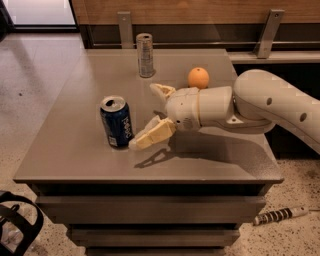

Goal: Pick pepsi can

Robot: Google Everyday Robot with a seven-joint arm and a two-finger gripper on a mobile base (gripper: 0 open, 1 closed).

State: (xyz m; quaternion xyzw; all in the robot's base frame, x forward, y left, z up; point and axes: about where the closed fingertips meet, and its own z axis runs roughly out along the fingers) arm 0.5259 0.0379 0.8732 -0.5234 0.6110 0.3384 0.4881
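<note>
Likely office or lab break area: grey counter [75, 150], speckled floor [30, 75], wood wall panel [200, 10]. Gripper [143, 116] over counter middle.

Soft, even light falls from above. The gripper [145, 116] hovers over the table [75, 150], fingers spread, just right of the can [116, 122]. It casts a dim, blurred shadow [152, 159] just below the jaws. Far up-left of the jaws, pale glare washes the floor [35, 50]. The can's top gleams. The whole view is slightly soft.
</note>
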